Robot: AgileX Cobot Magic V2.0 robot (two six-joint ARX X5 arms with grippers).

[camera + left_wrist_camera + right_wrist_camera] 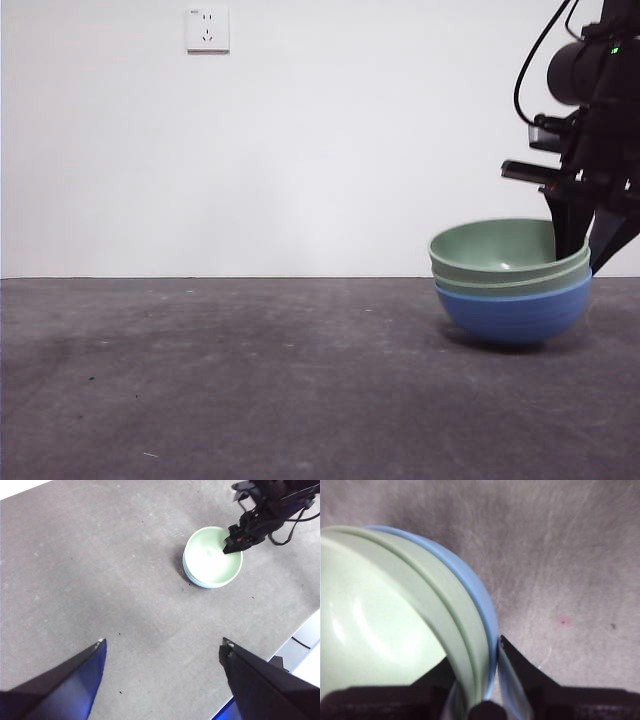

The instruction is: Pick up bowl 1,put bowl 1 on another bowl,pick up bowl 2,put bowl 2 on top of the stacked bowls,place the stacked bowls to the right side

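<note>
The stacked bowls (512, 300) stand at the right of the table: the blue bowl (515, 316) underneath and two pale green bowls (492, 246) nested in it. The stack leans a little; I cannot tell whether its base touches the table. My right gripper (577, 250) comes down from the upper right and is shut on the stack's right rim, one jaw inside the top bowl and one outside. The right wrist view shows the green rims (465, 630) and blue rim (482, 602) between those jaws (480, 685). My left gripper (164, 642) hangs open and high, far from the stack (212, 557).
The grey table (220, 380) stretches left of the stack. A white wall with a socket (207, 28) is behind. In the left wrist view the table's edge (295, 635) runs well away from the stack.
</note>
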